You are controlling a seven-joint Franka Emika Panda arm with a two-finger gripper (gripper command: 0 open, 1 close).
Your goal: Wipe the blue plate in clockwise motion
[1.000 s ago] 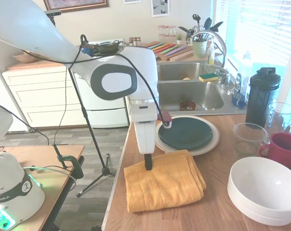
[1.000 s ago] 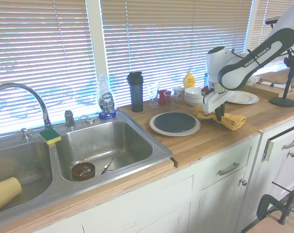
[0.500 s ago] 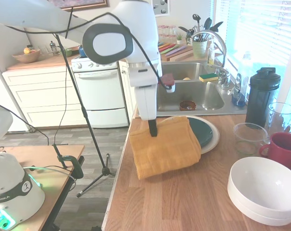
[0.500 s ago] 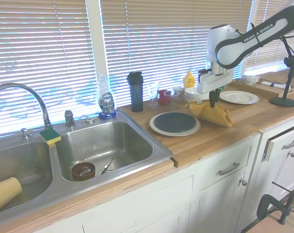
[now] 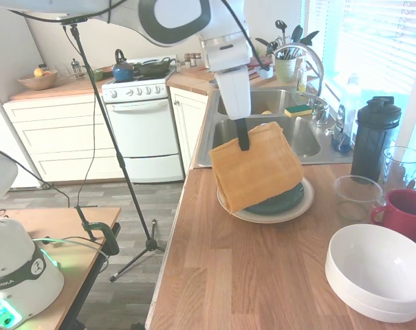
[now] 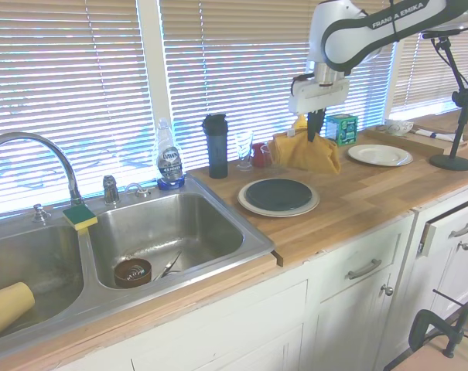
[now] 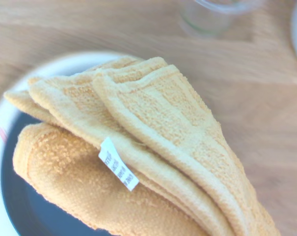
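The pincer (image 5: 243, 143) is clamped on one edge of the yellow towel (image 5: 257, 170), which hangs free to be lowered. The blue plate (image 6: 278, 194) rests on a cream plate (image 6: 253, 207) on the worktop (image 5: 263, 275), at the sink's (image 6: 172, 232) 3 o'clock.

Yellow towel (image 5: 256, 168) pinched in the jaws, hanging clear above the wooden table (image 5: 249, 282). Cream plate (image 5: 298, 206) pretty much right underneath. Black shaker bottle (image 5: 375, 137), clear glass (image 5: 400, 165), plastic cup (image 5: 354, 196) and red mug (image 5: 403, 212) all bunched on the window side of the jaws. Stacked white bowls (image 5: 376, 271) right beside them. Steel sink (image 5: 293, 137) just beyond, green-and-yellow sponge (image 5: 298, 110) on its rim.
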